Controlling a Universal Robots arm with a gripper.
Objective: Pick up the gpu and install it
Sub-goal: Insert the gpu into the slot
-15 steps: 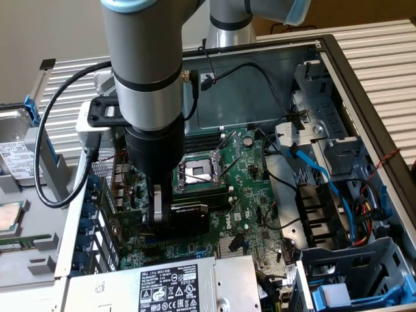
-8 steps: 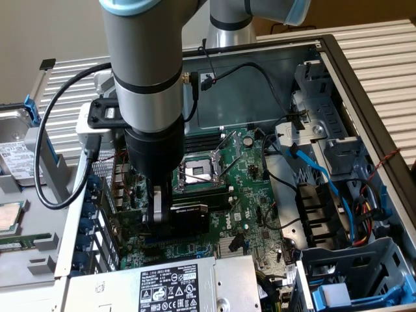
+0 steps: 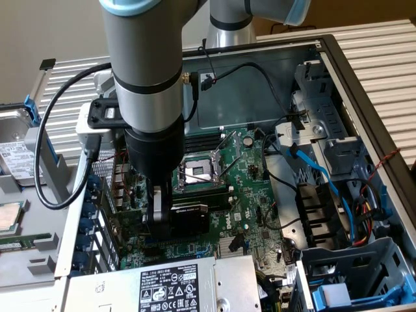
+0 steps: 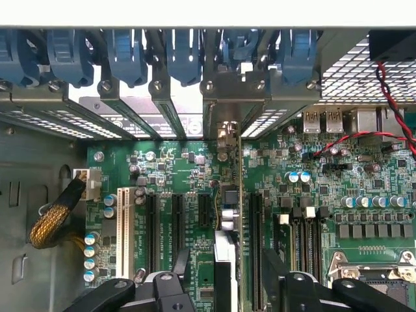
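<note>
The gpu (image 3: 193, 215) stands on edge in a slot of the green motherboard (image 3: 250, 188), its black shroud with a small label facing the exterior camera. In the wrist view the gpu (image 4: 227, 214) is seen edge-on, running down into the slot, with its silver end bracket (image 4: 234, 97) against the rear slot openings. My gripper (image 3: 159, 224) hangs straight above the card. Its black fingers (image 4: 184, 263) stand on either side of the card with a gap to each face, so the gripper (image 4: 227, 266) is open and holds nothing.
A power supply (image 3: 175, 286) sits just in front of the card, with the CPU socket (image 3: 198, 172) behind it. Blue cables (image 3: 325, 182) and a drive cage (image 3: 364, 273) fill the exterior view's right. Blue slot latches (image 4: 182, 52), a yellow-sleeved cable (image 4: 55, 218) and a red-black wire (image 4: 390, 97) border the slots.
</note>
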